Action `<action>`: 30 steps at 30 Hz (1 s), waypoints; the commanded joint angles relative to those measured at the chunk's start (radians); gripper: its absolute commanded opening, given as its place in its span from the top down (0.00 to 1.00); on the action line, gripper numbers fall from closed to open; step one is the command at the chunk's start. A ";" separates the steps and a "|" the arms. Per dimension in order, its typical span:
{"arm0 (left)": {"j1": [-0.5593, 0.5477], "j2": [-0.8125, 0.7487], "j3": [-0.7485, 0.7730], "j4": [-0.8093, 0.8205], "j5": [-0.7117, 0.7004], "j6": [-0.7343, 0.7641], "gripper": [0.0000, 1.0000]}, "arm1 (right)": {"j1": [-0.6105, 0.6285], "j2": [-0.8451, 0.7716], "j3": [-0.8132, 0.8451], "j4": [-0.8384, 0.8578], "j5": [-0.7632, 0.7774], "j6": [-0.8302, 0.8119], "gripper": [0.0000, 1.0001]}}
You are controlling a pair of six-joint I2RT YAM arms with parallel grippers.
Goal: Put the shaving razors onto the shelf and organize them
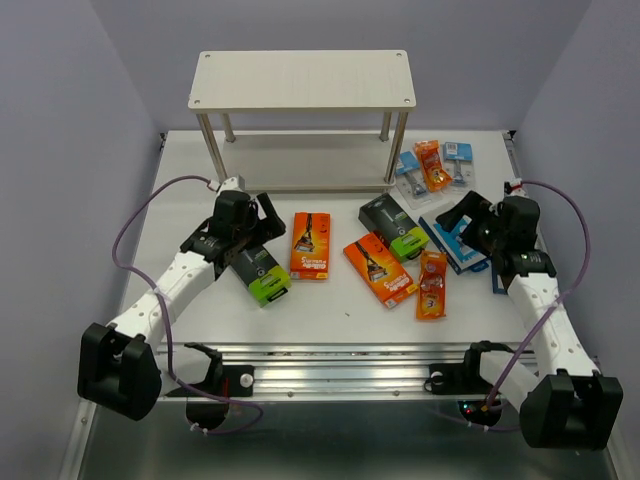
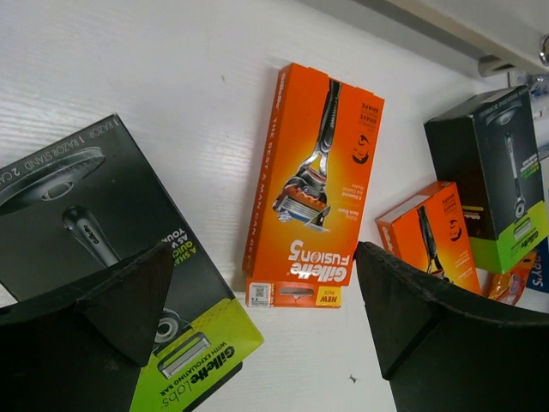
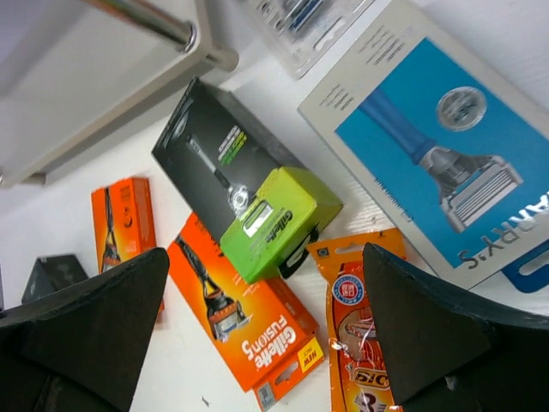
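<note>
The shelf (image 1: 300, 80) stands empty at the back of the table. Razor packs lie flat in front of it: a black-and-lime box (image 1: 262, 272), two orange boxes (image 1: 311, 245) (image 1: 380, 268), another black-and-lime box (image 1: 394, 226), an orange flat pack (image 1: 432, 284), a blue box (image 1: 455, 240) and small blister cards (image 1: 412, 178). My left gripper (image 1: 268, 222) is open and empty, above the left black-and-lime box (image 2: 103, 232) and beside the orange box (image 2: 313, 189). My right gripper (image 1: 458, 222) is open and empty above the blue box (image 3: 437, 146) and the orange flat pack (image 3: 356, 335).
Another orange flat pack (image 1: 432, 165) and a light-blue card (image 1: 458, 160) lie at the back right by the shelf post (image 1: 400, 150). A metal rail (image 1: 340, 355) runs along the near table edge. Purple walls close in both sides.
</note>
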 commanded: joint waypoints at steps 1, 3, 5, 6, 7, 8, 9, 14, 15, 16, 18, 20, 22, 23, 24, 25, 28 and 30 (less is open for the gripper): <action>-0.003 0.001 -0.019 0.026 0.033 -0.008 0.01 | 0.056 -0.006 -0.004 0.031 -0.144 -0.059 0.00; -0.003 0.012 -0.025 0.040 0.036 -0.016 0.01 | 0.196 0.011 0.004 0.025 -0.092 -0.063 0.00; -0.003 0.029 -0.036 0.071 0.079 -0.020 0.01 | 0.308 0.058 -0.001 0.069 -0.052 -0.047 0.00; -0.005 0.036 -0.036 0.077 0.087 -0.020 0.01 | 0.366 0.080 -0.007 0.095 -0.031 -0.032 0.00; -0.005 0.047 -0.033 0.078 0.096 -0.017 0.01 | 0.474 0.100 -0.011 0.150 -0.008 -0.008 0.00; -0.005 0.052 -0.030 0.075 0.101 -0.016 0.01 | 0.525 0.126 -0.010 0.167 0.017 0.003 0.00; -0.005 0.047 -0.031 0.074 0.104 -0.022 0.01 | 0.611 0.181 -0.004 0.199 0.073 0.031 0.00; -0.005 -0.008 -0.063 0.072 0.099 -0.045 0.01 | 0.759 0.351 0.031 0.311 0.126 0.108 0.00; -0.005 -0.029 -0.068 0.069 0.098 -0.054 0.01 | 0.777 0.399 0.034 0.357 0.129 0.141 0.00; -0.005 -0.040 -0.082 0.068 0.098 -0.059 0.01 | 0.800 0.423 0.036 0.385 0.123 0.148 0.00; -0.005 -0.060 -0.094 0.062 0.102 -0.071 0.01 | 0.853 0.473 0.060 0.437 0.155 0.180 0.00; -0.006 -0.085 -0.111 0.051 0.096 -0.086 0.01 | 0.862 0.554 0.080 0.462 0.155 0.236 0.00; -0.005 -0.109 -0.123 0.043 0.095 -0.088 0.01 | 0.862 0.598 0.108 0.460 0.187 0.307 0.00; -0.005 -0.119 -0.128 0.043 0.095 -0.088 0.01 | 0.862 0.634 0.113 0.468 0.193 0.324 0.00; -0.005 -0.129 -0.134 0.043 0.093 -0.088 0.01 | 0.862 0.646 0.113 0.474 0.206 0.374 0.00; -0.006 -0.149 -0.141 0.043 0.086 -0.089 0.01 | 0.862 0.655 0.111 0.494 0.206 0.390 0.00; -0.005 -0.181 -0.146 0.028 0.073 -0.089 0.01 | 0.871 0.677 0.100 0.509 0.236 0.445 0.02; -0.005 -0.194 -0.148 0.013 0.058 -0.092 0.01 | 0.880 0.688 0.091 0.496 0.259 0.480 0.03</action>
